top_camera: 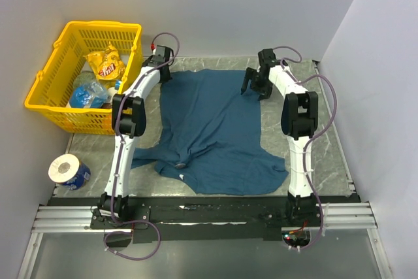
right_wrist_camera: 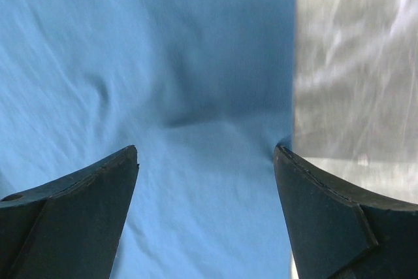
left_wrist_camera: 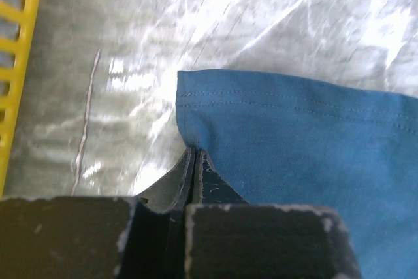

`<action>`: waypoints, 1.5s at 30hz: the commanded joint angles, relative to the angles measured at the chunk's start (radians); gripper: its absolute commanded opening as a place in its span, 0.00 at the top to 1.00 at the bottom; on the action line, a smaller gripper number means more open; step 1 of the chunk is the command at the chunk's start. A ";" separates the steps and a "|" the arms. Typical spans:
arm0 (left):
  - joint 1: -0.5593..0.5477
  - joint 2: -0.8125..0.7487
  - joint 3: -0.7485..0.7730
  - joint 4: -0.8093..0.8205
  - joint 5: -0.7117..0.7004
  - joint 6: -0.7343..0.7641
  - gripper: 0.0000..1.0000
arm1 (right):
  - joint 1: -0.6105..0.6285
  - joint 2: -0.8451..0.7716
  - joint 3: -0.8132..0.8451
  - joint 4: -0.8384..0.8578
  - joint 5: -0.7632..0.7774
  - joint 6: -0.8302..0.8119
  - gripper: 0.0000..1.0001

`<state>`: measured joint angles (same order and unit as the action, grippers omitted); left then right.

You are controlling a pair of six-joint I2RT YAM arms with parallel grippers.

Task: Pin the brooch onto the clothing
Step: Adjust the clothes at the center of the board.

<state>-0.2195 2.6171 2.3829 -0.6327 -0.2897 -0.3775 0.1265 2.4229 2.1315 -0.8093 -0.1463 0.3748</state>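
One yellow basket (top_camera: 62,110) near T-shirt (top_camera: 215,129), snack bag (top_camera: 106,63), blue packet (top_camera: 87,96) inside

Yellow basket (top_camera: 65,119) of snack packets (top_camera: 106,63) far left, white-and-blue roll (top_camera: 68,171) nearer, grey table (top_camera: 326,155).

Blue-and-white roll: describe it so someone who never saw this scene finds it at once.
Find the yellow basket at the far left of the table, then drop straight toward the near edge. The roll lies alone there, left of the left arm and the teal T-shirt. Nothing nearby is like it: white round face, hollow core, blue wrapper.
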 commanded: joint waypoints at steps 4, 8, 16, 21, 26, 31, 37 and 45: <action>-0.001 0.041 0.107 0.236 -0.023 0.068 0.99 | 0.002 -0.254 -0.194 0.079 -0.006 -0.069 0.08; -0.014 0.018 0.070 0.376 0.055 0.081 0.92 | 0.018 -0.350 -0.268 0.087 0.013 -0.115 0.06; -0.185 -0.408 -0.299 0.582 0.158 0.210 0.04 | 0.252 -0.634 -0.517 0.107 0.066 -0.204 0.06; -0.228 -0.720 -0.537 0.458 0.155 0.097 0.04 | 0.496 -0.827 -0.729 0.157 0.054 -0.238 0.46; -0.227 -1.024 -0.950 0.375 0.151 -0.055 0.02 | 0.669 -0.883 -0.907 0.269 -0.010 -0.197 1.00; -0.227 -1.298 -1.220 0.262 0.127 -0.178 0.03 | 0.880 -0.770 -0.917 0.288 0.097 -0.177 1.00; -0.225 -1.512 -1.455 0.108 0.100 -0.314 0.01 | 0.976 -0.610 -0.858 0.286 0.198 -0.152 1.00; -0.207 -1.672 -1.625 0.064 0.116 -0.434 0.04 | 1.038 -0.507 -0.838 0.154 0.185 -0.171 1.00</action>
<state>-0.4313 0.9905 0.7803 -0.5495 -0.1967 -0.7322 1.1374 1.9053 1.2789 -0.5987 0.0193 0.2073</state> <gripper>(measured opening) 0.963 0.007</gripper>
